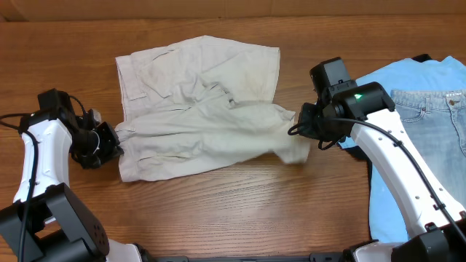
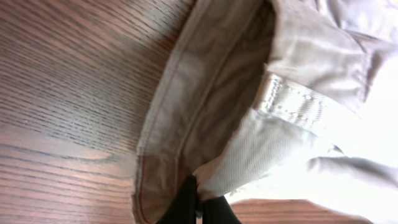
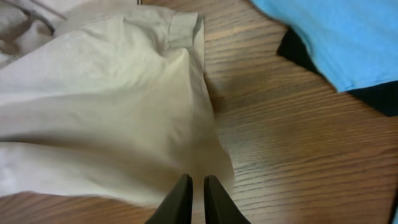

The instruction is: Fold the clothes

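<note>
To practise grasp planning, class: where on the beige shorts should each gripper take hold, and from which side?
On the shorts, pinch the stitched waistband edge from the left and the leg hem from the right: both are firm outer edges at opposite ends. The left gripper and right gripper are shut there.

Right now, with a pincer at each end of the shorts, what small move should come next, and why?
Probably lower both ends towards the front and let go with the left pincer. The left pincer and the right pincer each look closed on an edge of the shorts, which lie rumpled.
</note>
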Tool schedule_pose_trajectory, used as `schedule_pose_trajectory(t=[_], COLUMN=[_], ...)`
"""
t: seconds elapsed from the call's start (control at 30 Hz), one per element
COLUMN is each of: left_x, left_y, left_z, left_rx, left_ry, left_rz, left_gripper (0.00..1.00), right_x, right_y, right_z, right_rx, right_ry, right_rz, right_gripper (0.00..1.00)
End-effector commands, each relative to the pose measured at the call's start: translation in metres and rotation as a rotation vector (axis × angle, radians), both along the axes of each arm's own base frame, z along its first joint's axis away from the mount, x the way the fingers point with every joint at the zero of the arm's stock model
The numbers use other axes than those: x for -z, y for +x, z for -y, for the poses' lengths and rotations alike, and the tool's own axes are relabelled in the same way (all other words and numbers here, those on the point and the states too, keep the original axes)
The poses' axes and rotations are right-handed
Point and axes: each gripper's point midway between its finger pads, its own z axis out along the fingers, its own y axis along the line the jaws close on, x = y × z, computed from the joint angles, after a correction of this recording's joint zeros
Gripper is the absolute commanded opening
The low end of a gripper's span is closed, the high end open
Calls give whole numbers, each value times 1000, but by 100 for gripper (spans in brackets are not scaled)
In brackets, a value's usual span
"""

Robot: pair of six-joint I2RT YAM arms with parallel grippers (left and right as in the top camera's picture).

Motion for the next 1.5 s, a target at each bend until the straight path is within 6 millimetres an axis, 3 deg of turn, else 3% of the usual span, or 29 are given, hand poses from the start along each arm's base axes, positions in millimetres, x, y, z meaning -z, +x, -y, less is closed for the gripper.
schedule_pose_trajectory(t=[0.0,0.03,0.07,0.13,0.2,0.27,0.43,0.5,0.57,0.67,0.87,0.93,1.07,1.17,1.27,1.3,1.37,1.43,1.47], left_x=[-8,-7,-7,-6,-3,6,25,28,29,25,-7,-12,-10,-8,-6,-4,0,3,4], left_y=[3,2,0,-5,-12,-20,-44,-52,-56,-50,-19,-17,-20,-25,-28,-30,-34,-37,-38], left_z=[7,11,16,26,34,36,26,22,16,15,19,15,5,-6,-9,-8,-8,-9,-9], left_rx=[26,38,50,102,138,144,77,64,39,14,32,33,33,12,-4,-10,-13,-12,-12], left_ry=[-18,-22,-26,-33,-26,7,81,95,118,94,15,36,94,159,175,172,172,181,187], left_rz=[17,8,-2,-21,-54,-100,-210,-239,-263,-238,-117,-114,-134,-169,-183,-191,-206,-215,-219], left_gripper=[28,48,61,66,66,65,49,57,64,63,62,66,75,78,81,82,82,85,86], right_x=[-1,-2,-2,-3,-4,-4,-3,1,7,24,78,91,110,121,130,130,128,123,118], right_y=[0,3,5,8,10,11,11,12,10,3,-19,-27,-28,-22,-17,-15,-10,-6,-2], right_z=[-6,-7,-8,-9,-9,-9,-9,-10,-10,-10,-7,-14,-21,-23,-31,-37,-46,-47,-44], right_rx=[-64,-71,-73,-79,-101,-109,-108,-109,-119,-131,-106,-117,-128,-131,-152,-182,-222,-245,-237], right_ry=[19,21,22,24,21,20,19,20,17,15,18,64,113,127,176,207,248,245,238], right_rz=[17,30,38,53,64,71,67,63,48,0,-97,-118,-91,-43,9,34,71,90,95], right_gripper=[12,14,16,31,40,42,46,52,67,77,75,75,85,80,69,61,35,11,4])
